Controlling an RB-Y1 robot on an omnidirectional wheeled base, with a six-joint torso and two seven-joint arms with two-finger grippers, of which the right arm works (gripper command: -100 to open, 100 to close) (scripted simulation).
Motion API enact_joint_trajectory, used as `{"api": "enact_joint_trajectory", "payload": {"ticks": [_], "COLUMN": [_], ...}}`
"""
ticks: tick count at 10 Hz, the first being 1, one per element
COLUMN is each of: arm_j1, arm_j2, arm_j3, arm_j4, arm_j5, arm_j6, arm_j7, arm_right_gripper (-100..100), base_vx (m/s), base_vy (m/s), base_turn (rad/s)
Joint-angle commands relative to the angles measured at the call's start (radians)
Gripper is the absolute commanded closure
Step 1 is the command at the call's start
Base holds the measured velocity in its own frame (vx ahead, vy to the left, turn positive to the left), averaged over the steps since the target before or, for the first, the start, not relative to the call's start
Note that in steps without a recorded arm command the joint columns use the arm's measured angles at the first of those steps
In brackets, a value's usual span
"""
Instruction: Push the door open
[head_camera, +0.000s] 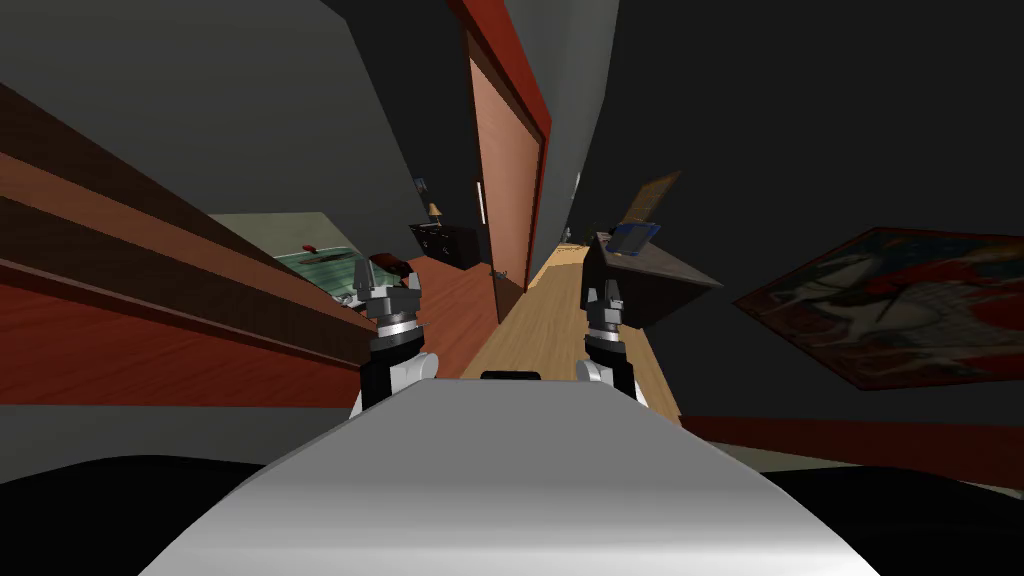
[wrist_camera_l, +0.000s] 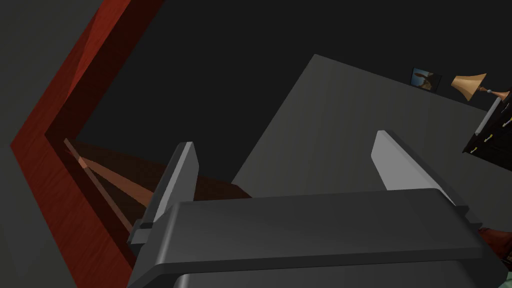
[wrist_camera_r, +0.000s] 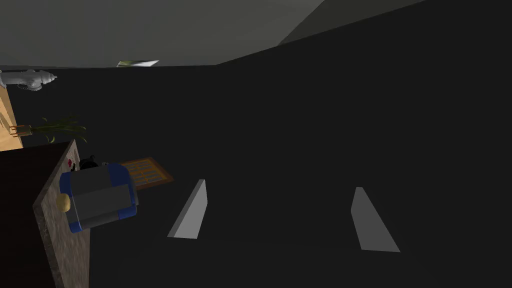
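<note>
My left jaws and right jaws are hanging apart, empty; the reddish-brown door (head_camera: 508, 160) is standing well ahead between them (out of reach). I am judging it rigid and hinged, so a flat push near the handle (head_camera: 481, 204) is looking best.

No legible text or signs.

The right tool (wrist_camera_r: 280, 185) holds its fingers spread before a dark wall; a blue-and-grey box (wrist_camera_r: 97, 197) sits at the edge of the speckled tabletop (wrist_camera_r: 62, 245).
</note>
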Motion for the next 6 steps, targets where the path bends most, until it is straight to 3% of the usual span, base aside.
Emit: {"api": "enact_joint_trajectory", "payload": {"ticks": [1,6], "arm_j1": [-0.007,-0.026], "arm_j2": [-0.009,-0.028], "arm_j3": [0.016,0.059], "arm_j4": [0.033,0.119], "arm_j5": [0.012,0.044], "arm_j6": [-0.010,-0.035], "arm_j7": [-0.011,-0.041], "arm_right_gripper": [-100,-100], "base_vx": [0.109,0.172], "base_vy": [-0.016,-0.025], "base_turn": [0.076,0.056]}}
